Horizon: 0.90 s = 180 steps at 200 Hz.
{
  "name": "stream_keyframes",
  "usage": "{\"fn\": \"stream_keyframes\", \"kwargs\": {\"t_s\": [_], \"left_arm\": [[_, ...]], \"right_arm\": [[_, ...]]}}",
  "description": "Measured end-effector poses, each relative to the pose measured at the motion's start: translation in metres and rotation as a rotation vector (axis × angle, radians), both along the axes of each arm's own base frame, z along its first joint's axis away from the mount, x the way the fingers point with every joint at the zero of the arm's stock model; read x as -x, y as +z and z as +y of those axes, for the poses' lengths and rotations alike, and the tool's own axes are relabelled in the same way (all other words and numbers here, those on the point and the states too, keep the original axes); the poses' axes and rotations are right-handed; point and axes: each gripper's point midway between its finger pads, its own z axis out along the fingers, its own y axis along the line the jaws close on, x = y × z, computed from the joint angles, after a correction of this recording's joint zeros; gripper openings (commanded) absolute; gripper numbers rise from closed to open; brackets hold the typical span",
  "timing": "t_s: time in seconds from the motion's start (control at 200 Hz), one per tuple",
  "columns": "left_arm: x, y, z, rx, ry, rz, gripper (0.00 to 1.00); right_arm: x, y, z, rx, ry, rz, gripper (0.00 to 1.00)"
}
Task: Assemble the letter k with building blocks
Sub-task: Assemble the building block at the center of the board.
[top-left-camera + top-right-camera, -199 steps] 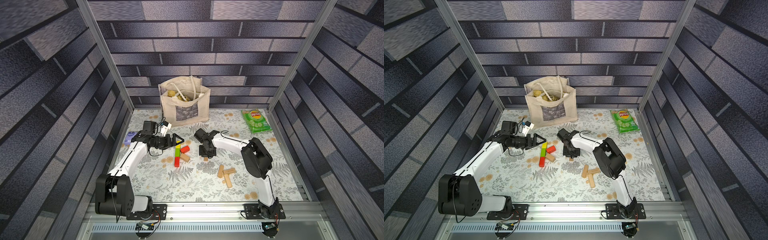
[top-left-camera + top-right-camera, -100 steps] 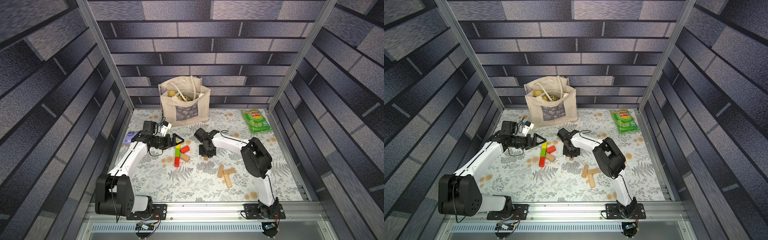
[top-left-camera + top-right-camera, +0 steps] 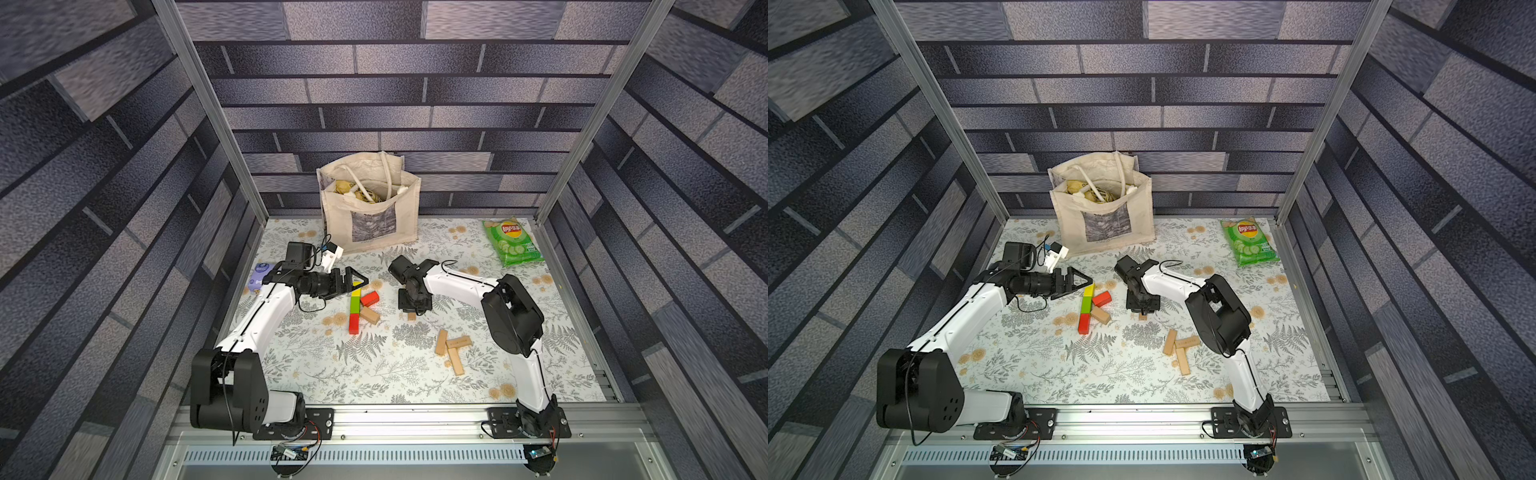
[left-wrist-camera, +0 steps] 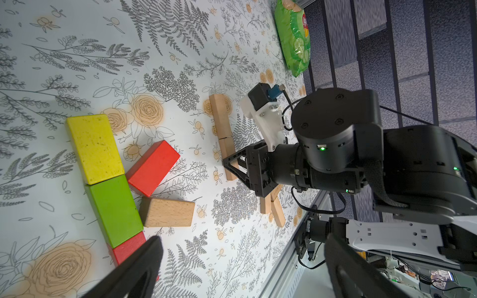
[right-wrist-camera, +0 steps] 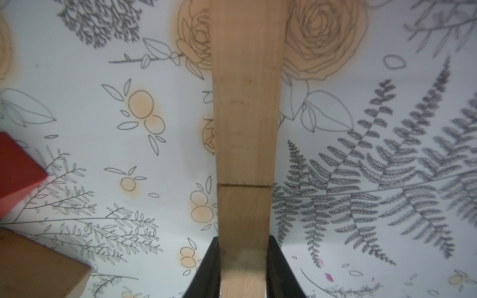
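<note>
Flat on mat (image 3: pixel 374 374), left of centre: colour k (image 3: pixel 358 306). Its stem runs yellow (image 4: pixel 94 148) / green (image 4: pixel 113 210) / red (image 3: pixel 353 324) end to end. The red arm (image 4: pixel 152 167) and tan arm (image 4: pixel 167 212) slant off it, both meeting the stem around the green.

Just right of it is the tan k, partial: two tan blocks butted end to end in a straight line, far block (image 5: pixel 247 90) and near block (image 5: pixel 242 219). The right gripper (image 5: pixel 244 247) points down with its jaws pinching the near block by its long sides. In both top views it hides most of that line.

The left gripper (image 3: pixel 358 281) has its jaws spread wide, holds nothing and hovers over the yellow end of the stem.

Three loose tan blocks (image 3: pixel 458 341) sit in a touching cluster near the right arm's elbow.

Containers:
- tote (image 3: pixel 370 216): upright at the back wall and open. Crumpled yellowish stuff and white handles show inside; can't tell what the contents are.
- chip bag (image 3: pixel 513 243): green, lying flat in the back right corner.
- purple pack (image 3: pixel 258 277): at the left edge, partly behind the left arm.

Count:
- tan 6 (1 in colour k, 2 in line, 3 loose)
- red 2
- yellow 1
- green 1
- 10 blocks in all
- 1 tote, 1 chip bag, 1 purple pack
</note>
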Motion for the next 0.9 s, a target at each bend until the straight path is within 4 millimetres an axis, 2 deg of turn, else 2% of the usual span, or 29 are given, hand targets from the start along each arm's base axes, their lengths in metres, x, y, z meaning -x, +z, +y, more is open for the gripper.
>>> {"fn": "stream_keyframes", "kwargs": {"t_s": [0.17, 0.311, 0.391, 0.902], "left_arm": [[0.0001, -0.0002, 0.0, 0.0, 0.0, 0.001, 1.0], [0.0001, 0.0, 0.0, 0.0, 0.0, 0.0, 1.0], [0.0001, 0.0, 0.0, 0.0, 0.0, 0.0, 1.0], [0.0002, 0.0, -0.0002, 0.0, -0.001, 0.0, 1.0]], "right_arm": [[0.0, -0.0001, 0.0, 0.0, 0.0, 0.0, 0.16], [0.0, -0.0001, 0.0, 0.0, 0.0, 0.0, 0.32], [-0.0006, -0.0023, -0.0011, 0.007, -0.002, 0.0, 0.36], [-0.004, -0.0017, 0.0, 0.002, -0.004, -0.013, 0.37]]}}
